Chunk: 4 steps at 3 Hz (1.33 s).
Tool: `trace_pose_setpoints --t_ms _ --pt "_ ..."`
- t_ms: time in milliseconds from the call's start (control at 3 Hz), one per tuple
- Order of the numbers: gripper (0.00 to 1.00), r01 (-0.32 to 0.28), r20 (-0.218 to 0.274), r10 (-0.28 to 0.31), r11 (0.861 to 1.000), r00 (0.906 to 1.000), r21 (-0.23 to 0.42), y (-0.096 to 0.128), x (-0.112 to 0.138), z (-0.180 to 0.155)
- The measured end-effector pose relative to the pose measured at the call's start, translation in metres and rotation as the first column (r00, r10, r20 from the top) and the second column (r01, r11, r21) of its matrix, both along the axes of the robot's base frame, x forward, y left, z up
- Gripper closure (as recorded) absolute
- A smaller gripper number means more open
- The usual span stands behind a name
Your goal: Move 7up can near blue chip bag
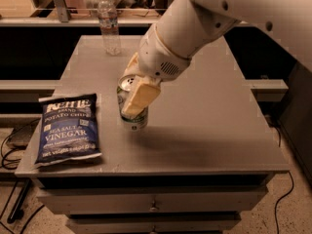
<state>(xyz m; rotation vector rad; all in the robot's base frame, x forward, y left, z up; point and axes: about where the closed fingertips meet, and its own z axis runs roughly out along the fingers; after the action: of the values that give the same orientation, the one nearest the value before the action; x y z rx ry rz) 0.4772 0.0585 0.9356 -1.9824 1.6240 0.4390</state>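
My gripper (134, 94) is opening around the 7up can (131, 117), a small white-and-green can with a silver top. A cream finger (140, 97) crosses its front. The can is upright, at or just above the grey table (204, 130), near the table's middle-left. The blue chip bag (67, 127), dark blue with white "Kettle Brand" and "Sea Salt & Vinegar" lettering, lies flat at the table's front left corner. The can is a short gap to the right of the bag. My white arm (195, 23) reaches in from the upper right.
A clear plastic water bottle (109, 23) stands at the table's far left edge. Drawers (151, 206) sit under the tabletop. Cables (9, 150) lie on the floor at the left. Shelving runs behind the table.
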Motion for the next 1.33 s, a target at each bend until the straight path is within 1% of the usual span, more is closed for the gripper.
trace_pose_setpoints --t_ms 333,1000,1333 --pt "0.59 -0.016 -0.015 0.016 1.0 0.9998 0.008 0.016 0.002 -0.012" --pt "0.12 -0.053 -0.069 0.057 0.997 0.996 0.052 0.043 -0.003 -0.031" --pt "0.0 -0.065 -0.08 0.07 0.996 0.9943 0.068 0.053 -0.007 -0.032"
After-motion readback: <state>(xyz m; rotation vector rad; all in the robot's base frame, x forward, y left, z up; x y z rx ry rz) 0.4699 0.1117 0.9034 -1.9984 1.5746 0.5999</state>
